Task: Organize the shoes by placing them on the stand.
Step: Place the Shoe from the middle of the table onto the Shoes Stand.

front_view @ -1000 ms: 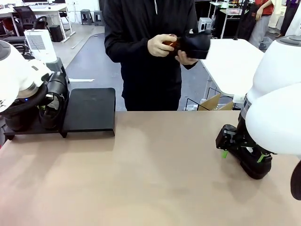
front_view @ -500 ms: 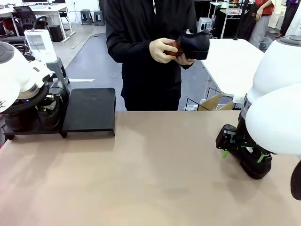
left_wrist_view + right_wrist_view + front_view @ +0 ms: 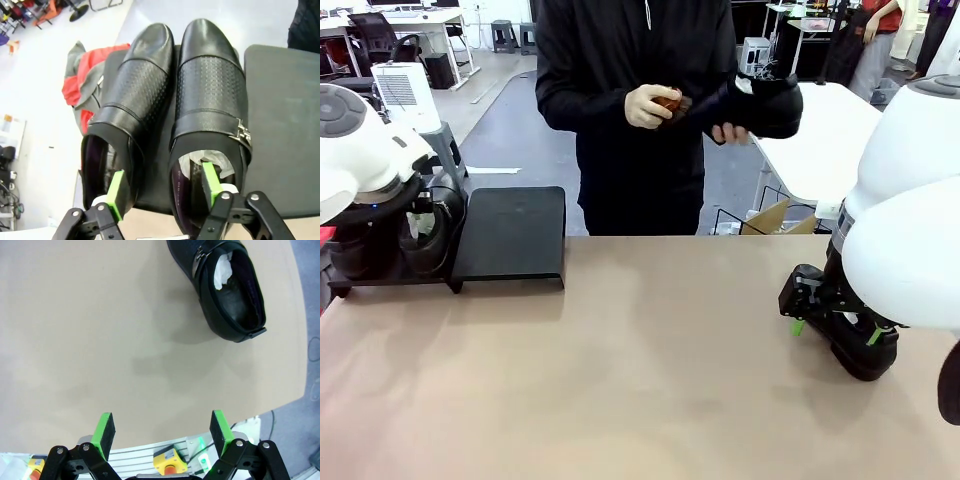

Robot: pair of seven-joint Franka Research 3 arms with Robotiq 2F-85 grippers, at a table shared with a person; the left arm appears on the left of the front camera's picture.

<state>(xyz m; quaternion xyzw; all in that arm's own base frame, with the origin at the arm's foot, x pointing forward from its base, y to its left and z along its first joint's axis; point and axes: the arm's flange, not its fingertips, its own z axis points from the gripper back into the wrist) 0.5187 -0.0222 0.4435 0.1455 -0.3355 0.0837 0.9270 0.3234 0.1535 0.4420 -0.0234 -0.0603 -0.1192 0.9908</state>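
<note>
While the left pincer gapes wide over their heels, two shoes lie parallel on the stand, toes pointing away; the right pincer gapes too.

So the left arm comes in from the left edge, hunched over, with its wrist tipped down and forward. The left gripper has its jaws spread, with the green pads well apart and facing each other, not pressed together. The right arm is the big white bulk on the right side, elbow up high and wrist tucked low. The right gripper is wide open too, both fingers aimed downward and just hanging in the air.
</note>
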